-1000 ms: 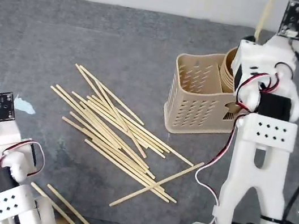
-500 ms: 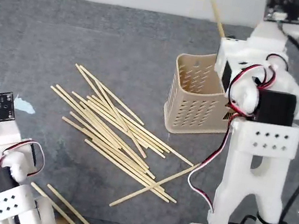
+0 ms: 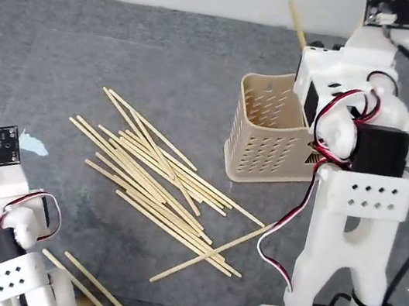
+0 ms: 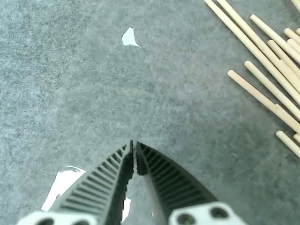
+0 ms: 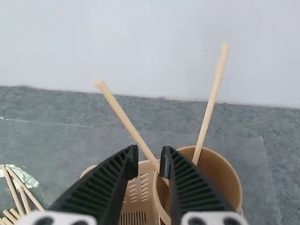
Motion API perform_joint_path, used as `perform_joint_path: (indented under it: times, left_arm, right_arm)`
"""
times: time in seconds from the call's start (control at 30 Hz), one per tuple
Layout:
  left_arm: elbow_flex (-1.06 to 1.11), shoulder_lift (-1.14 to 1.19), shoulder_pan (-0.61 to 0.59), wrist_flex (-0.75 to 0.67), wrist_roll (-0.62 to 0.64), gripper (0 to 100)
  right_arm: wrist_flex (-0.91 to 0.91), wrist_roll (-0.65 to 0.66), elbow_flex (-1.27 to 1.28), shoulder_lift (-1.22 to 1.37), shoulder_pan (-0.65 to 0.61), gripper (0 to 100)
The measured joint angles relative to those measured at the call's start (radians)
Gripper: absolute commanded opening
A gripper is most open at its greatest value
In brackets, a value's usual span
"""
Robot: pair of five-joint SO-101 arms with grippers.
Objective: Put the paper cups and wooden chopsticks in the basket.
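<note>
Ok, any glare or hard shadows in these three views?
High view: even light, chopsticks cast only faint shadows on the mat. Left wrist view: a pale scrap shines white. Right wrist view: wall evenly lit, no glare on the cup.

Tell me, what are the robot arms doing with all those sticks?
They are tidying up. The right claw hangs over the basket, where a paper cup already holds two chopsticks. Most chopsticks lie in a pile on the grey table. The left claw is shut above the table, holding nothing.
</note>
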Motion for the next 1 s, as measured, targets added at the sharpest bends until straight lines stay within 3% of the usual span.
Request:
perform_joint_path:
  times: [0.23, 0.43, 0.83, 1.0]
  left_arm:
    - [0.000, 0.000, 0.000, 0.000, 0.000, 1]
    - [0.000, 0.000, 0.000, 0.000, 0.000, 1]
    - [0.034, 0.000, 0.000, -0.037, 0.000, 1]
    - [0.044, 0.000, -0.002, -0.066, 0.000, 1]
  right_arm:
    - [0.018, 0.000, 0.017, 0.000, 0.083, 37.3]
    - [0.025, -0.052, 0.141, 0.002, 0.058, 59.2]
    - [-0.044, -0.089, 0.078, 0.295, -0.002, 58.1]
    - [-0.046, -0.091, -0.049, 0.371, 0.054, 37.8]
